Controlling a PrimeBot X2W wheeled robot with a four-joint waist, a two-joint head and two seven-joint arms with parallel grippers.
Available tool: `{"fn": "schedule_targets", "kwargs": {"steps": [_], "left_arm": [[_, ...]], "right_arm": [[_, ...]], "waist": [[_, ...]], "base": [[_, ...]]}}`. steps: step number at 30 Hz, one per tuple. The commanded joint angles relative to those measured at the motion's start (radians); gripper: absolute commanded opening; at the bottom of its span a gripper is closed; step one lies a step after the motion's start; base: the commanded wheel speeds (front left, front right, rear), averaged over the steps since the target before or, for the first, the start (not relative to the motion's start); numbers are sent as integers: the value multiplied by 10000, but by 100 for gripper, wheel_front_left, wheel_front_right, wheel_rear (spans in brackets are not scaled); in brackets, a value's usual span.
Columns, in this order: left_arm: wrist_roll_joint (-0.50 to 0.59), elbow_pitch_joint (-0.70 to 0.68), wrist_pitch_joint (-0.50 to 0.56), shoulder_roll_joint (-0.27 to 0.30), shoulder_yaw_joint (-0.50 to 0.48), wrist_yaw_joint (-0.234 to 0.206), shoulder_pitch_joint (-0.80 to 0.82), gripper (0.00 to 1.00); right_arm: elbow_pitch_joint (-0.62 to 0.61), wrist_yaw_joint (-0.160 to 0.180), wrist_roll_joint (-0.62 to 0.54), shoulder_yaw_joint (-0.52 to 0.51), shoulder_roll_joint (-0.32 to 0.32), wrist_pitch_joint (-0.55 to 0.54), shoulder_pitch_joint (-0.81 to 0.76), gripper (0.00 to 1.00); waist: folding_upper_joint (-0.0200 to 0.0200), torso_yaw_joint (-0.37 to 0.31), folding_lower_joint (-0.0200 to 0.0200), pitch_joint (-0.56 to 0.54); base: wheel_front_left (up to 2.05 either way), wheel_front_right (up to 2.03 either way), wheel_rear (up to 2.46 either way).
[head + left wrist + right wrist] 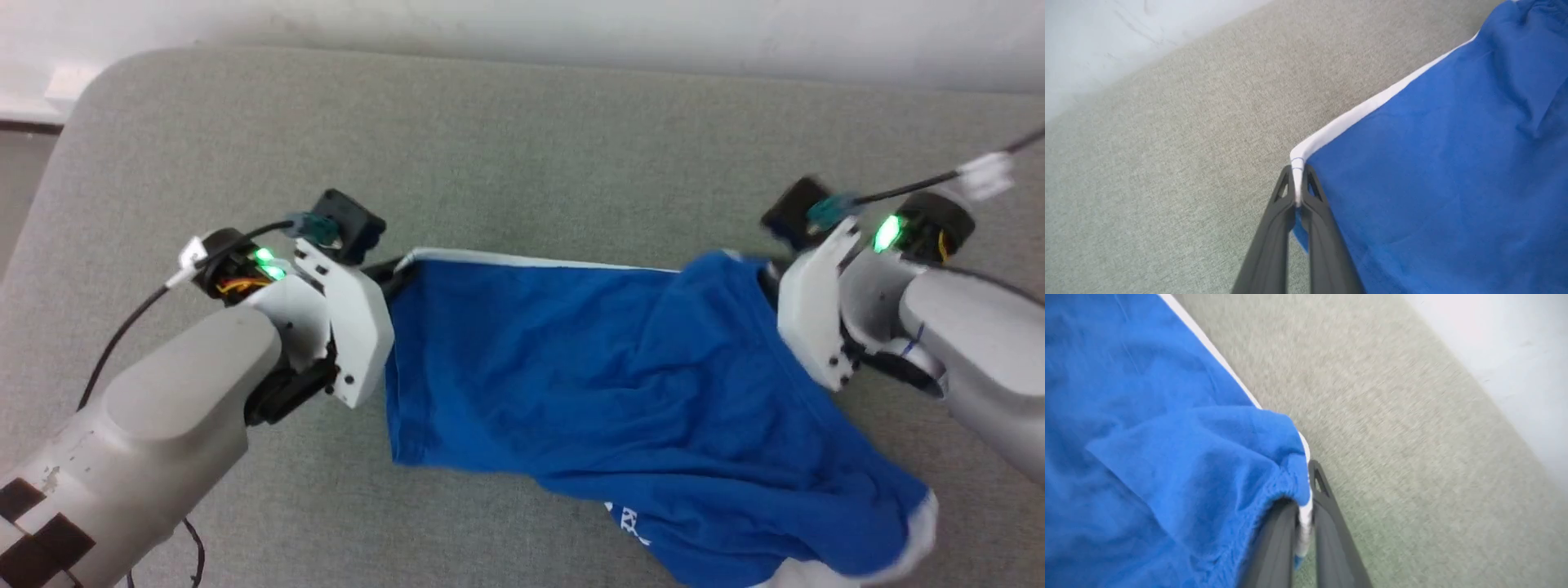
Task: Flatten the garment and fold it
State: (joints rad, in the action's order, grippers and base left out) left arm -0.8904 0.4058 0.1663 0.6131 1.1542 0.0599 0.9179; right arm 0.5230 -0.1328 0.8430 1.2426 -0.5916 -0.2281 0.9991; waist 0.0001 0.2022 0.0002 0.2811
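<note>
**A:** Item one: garment (620, 367), blue shorts with white trim (1355, 114). Location?

**B:** On the grey tabletop (522, 122), centre. The far edge is stretched between the two grippers. The near part is rumpled, with one white-edged leg trailing toward the lower right. A scrap of white lettering (629, 518) shows at the near edge.

**A:** Holds?

**B:** The left gripper (1298, 185) has its fingers pinched together on the white-trimmed corner. The right gripper (1306, 490) is clamped on the opposite corner, where a blue flap (1208, 457) bunches over the fingers.

**A:** Handling notes?

**B:** Judged light, soft and limp, probably a little slick (thin sports fabric, by its look). It should sag and crease rather than hold a shape. The best holds are the corners and hemmed trim, where the layers are thickest. The folded-over flap likely wants smoothing flat before any fold.
</note>
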Motion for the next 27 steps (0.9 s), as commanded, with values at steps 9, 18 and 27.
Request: {"fn": "schedule_targets", "kwargs": {"steps": [9, 18, 27], "left_arm": [[871, -120, -1767, 242, -802, -765, 904, 0], [1880, 192, -2964, -232, -2007, -1583, 3961, 0], [2308, 956, -3552, -776, -2960, -1855, 6908, 0]], "right_arm": [[-183, 21, -525, -1242, -484, 3222, 1357, 0], [210, 21, -1662, -2940, -390, 4346, 3648, 0], [973, 21, -3701, -4342, -117, 4765, 6609, 0]], "waist": [[-1, -732, -2, -920], [-1, -986, -2, 244], [-1, -1229, -2, 2057]], "base": [[0, 0, 0], [0, 0, 0], [0, 0, 0]]}}
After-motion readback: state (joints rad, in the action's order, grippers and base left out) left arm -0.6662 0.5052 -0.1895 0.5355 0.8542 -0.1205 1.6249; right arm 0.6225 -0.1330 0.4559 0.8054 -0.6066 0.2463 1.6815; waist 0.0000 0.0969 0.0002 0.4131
